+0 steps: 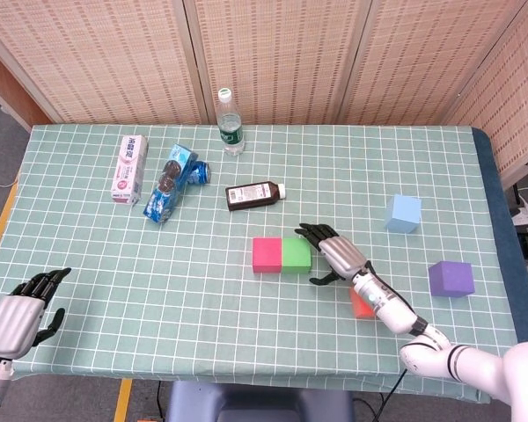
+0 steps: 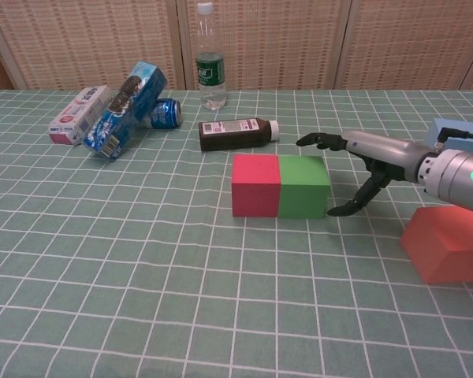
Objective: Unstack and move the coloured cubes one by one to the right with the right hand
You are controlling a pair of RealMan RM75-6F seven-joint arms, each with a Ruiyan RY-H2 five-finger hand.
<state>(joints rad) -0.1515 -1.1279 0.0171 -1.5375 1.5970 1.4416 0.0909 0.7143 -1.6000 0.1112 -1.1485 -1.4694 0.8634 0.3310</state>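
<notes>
your right hand (image 1: pixel 336 255) hovers just right of the green cube (image 1: pixel 297 254), fingers spread apart and holding nothing; in the chest view the hand (image 2: pixel 361 167) has its upper fingers level with the cube's top edge and the thumb low near the cloth, not touching the cube as far as you can see. the green cube sits flush against the pink cube (image 1: pixel 267 254), side by side on the checked tablecloth (image 1: pixel 246 316), pink on the left, near the table's middle. the red cube (image 2: pixel 447 242) lies on the cloth to the right, partly hidden under your right forearm in the head view, tilted a bit against the grid. the purple cube (image 1: pixel 450 278) sits further right near the table edge, and the light blue cube (image 1: pixel 403 213) is behind it, toward the screen. your left hand (image 1: pixel 19 309) hovers over the near left corner of the table, fingers apart, holding nothing.

at the back: a clear water bottle (image 1: pixel 230 122) upright, a dark brown bottle (image 1: pixel 255 194) lying on its side with the white cap to the right, a blue cookie pack (image 1: pixel 168 184) leaning on a blue can (image 1: pixel 199 172), and a white and pink toothpaste box (image 1: pixel 130 168) to their left.
</notes>
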